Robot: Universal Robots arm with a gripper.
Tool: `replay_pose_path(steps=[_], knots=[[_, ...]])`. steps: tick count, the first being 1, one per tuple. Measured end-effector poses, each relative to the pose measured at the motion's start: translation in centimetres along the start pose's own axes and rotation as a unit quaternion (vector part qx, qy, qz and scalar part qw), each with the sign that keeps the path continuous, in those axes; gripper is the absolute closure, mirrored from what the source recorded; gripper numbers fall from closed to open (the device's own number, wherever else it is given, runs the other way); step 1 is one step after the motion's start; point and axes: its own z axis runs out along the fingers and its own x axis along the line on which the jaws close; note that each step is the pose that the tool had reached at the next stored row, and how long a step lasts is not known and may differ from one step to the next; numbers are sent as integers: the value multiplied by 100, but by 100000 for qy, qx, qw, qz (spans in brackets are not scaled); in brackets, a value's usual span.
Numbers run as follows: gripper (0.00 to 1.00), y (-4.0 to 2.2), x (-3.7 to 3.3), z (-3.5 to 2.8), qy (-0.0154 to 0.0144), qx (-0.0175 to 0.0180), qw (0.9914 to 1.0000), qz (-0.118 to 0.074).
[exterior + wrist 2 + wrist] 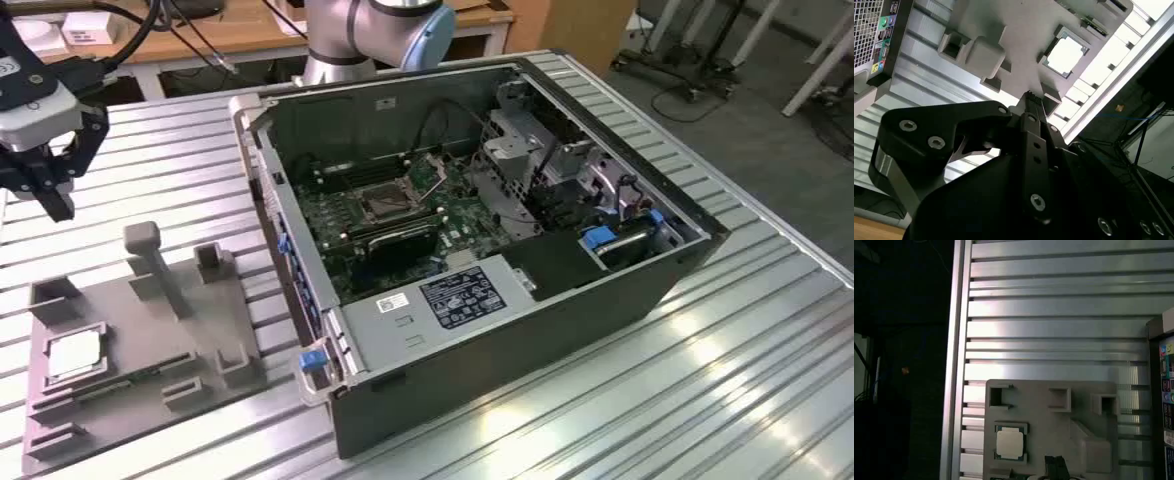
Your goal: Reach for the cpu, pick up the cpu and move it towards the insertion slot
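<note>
i see the gripper (38,192) hanging in the air at the exterior view's far left, above the slatted metal table (694,400) and on the far side of the grey tray (180,335). its fingers are closed together with no gap between them, and they touch nothing.

the cpu (74,355) lies flat in a square recess of the tray, near the tray's left edge in the exterior view, silvery top facing up. it is well apart from the gripper, lower and nearer to the camera. in the second wrist view the cpu (1066,54) shows bright beyond the dark finger tip, seated in its recess. in the first wrist view the cpu (1010,442) sits in the same pocket with a thin green rim around the pale metal top. a long green memory stick (118,380) lies in the tray just beside the cpu, on its near side.

to the exterior view's right of the tray stands the open computer case (574,300). the green motherboard (400,240) is inside it, and the insertion slot (387,203) shows as a square metal frame with a dark centre. the slot is well apart from both the cpu and the gripper, with the case wall between them.
</note>
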Motion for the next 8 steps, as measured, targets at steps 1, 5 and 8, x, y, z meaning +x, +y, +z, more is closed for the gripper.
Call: replay_pose_path(steps=[1, 5, 8], knots=[[90, 0, 0, 1, -3, -5, 100000, -1], [90, 0, 0, 0, -1, -2, 100000, 0], [90, 0, 0, 0, 1, -2, 100000, 1]])
